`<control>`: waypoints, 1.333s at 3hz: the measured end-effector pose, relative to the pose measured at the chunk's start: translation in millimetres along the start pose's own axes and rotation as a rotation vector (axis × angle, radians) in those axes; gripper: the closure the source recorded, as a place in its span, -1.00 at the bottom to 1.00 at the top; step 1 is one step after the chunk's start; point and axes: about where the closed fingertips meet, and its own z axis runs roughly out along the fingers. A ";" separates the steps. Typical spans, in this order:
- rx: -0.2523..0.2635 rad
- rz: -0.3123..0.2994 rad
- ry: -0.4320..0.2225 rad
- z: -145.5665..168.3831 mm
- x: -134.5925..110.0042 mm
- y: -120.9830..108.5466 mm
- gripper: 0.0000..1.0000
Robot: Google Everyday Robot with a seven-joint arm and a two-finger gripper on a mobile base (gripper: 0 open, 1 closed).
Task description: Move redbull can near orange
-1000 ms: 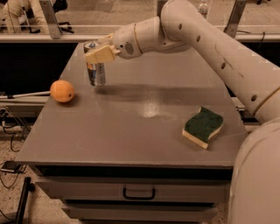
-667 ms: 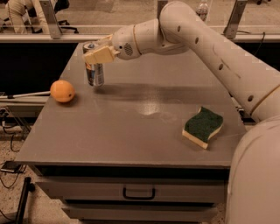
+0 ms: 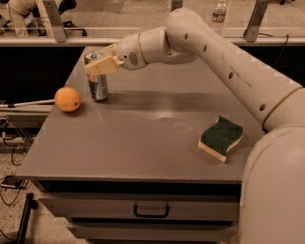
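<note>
The redbull can (image 3: 98, 87) is standing upright near the far left corner of the grey table (image 3: 143, 138), and its base appears to be resting on the surface. My end effector (image 3: 98, 65) is reaching in from the right and opening around the can's upper part, with one cream finger (image 3: 102, 66) crossing its front. The orange (image 3: 67, 99) is sitting just left of the can, a small gap between them. A green-and-yellow sponge (image 3: 220, 138) is lying well apart, on the table's right side.

Green-and-yellow sponge (image 3: 220, 138) on grey table (image 3: 143, 152), drawer (image 3: 150, 209) beneath, clear bottle (image 3: 218, 11) behind
</note>
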 end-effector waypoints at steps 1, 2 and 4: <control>-0.045 0.014 -0.005 16.8 5.9 9.3 -0.58; -0.063 0.016 -0.013 23.1 6.8 13.6 -0.99; -0.022 -0.113 0.015 -17.7 8.9 1.6 -1.00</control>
